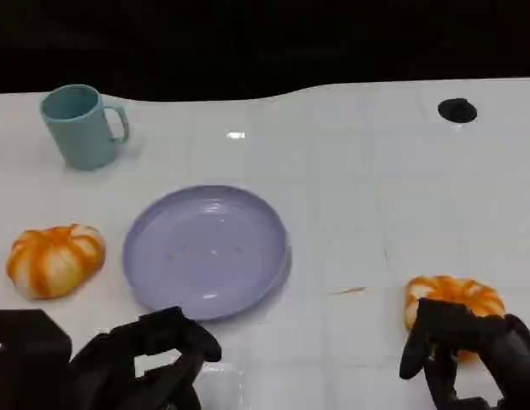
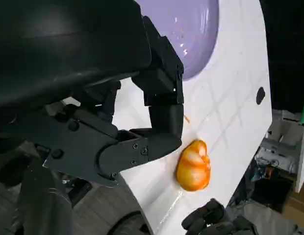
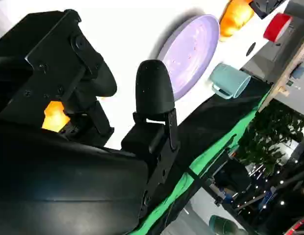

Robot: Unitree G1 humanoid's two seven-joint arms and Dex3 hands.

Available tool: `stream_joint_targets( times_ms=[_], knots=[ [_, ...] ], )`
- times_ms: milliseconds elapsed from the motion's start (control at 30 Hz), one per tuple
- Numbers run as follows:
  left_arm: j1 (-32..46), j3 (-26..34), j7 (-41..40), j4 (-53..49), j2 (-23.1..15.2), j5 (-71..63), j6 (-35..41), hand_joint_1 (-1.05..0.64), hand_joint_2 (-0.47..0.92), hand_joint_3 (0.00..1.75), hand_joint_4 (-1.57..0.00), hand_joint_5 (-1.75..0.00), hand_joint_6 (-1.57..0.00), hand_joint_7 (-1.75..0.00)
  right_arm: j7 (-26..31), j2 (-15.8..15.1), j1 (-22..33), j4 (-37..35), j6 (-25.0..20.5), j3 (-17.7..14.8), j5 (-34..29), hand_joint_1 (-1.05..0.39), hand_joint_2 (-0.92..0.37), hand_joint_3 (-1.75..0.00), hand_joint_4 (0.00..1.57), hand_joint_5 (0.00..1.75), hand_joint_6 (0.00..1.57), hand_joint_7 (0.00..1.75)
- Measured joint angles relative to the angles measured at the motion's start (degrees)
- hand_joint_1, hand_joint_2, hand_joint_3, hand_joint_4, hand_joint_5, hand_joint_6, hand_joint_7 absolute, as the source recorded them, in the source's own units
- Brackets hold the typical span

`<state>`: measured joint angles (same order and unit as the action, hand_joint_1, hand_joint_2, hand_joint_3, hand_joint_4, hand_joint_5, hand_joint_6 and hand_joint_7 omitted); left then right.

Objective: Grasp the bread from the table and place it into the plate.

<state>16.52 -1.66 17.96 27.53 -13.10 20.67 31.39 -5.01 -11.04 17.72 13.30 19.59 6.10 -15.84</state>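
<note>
From my head camera I see a teal mug [image 1: 77, 126] standing upright at the far left of the white table [image 1: 359, 196], its handle turned toward the table's middle. Well apart from it, near the far right edge, I see a small round black spot [image 1: 457, 110] on the surface. Closer to me lies a thin orange fleck [image 1: 350, 291]. Through the right wrist camera I make out a green strip [image 3: 211, 156] running under the table's far edge.

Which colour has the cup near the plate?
The cup is light teal; the head view shows it best.
</note>
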Motion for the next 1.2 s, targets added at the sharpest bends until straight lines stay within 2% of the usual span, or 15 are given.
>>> stream_joint_targets(
  times_ms=[767, 1000, 1100, 1200],
  knots=[
    [0.0, 0.1, 0.0, 0.0, 0.0, 0.0, 0.1, -0.38, 0.83, 0.68, -0.7, -1.75, -0.67, -1.37, 0.0, 0.0, 0.0, 0.2, -0.1, 0.0, -0.1, 0.11, -0.28, -1.52, 0.95, 1.75, 0.83, 1.44],
    [0.0, 0.1, 0.0, 0.0, 0.0, 0.0, 0.2, -0.38, 0.83, 0.68, -0.69, -1.75, -0.66, -1.37, 0.0, 0.3, 0.0, 0.7, -1.3, 0.0, 0.2, 0.11, -0.33, -1.44, 0.82, 1.69, 0.8, 1.24],
    [0.0, 0.1, 0.0, 0.0, -0.1, 0.0, 0.1, -0.38, 0.84, 0.68, -0.7, -1.75, -0.66, -1.38, 0.0, 0.3, 0.0, 1.0, -2.2, 0.0, 0.2, 0.05, -0.29, -1.34, 0.71, 1.62, 0.76, 1.13],
    [0.0, 0.1, 0.0, 0.0, -0.1, 0.0, 0.0, -0.38, 0.84, 0.67, -0.7, -1.75, -0.66, -1.38, 0.3, 0.3, 0.0, 2.0, -2.5, 0.0, -1.4, -0.05, -0.31, -1.16, 0.68, 1.5, 0.75, 1.01]
  ],
)
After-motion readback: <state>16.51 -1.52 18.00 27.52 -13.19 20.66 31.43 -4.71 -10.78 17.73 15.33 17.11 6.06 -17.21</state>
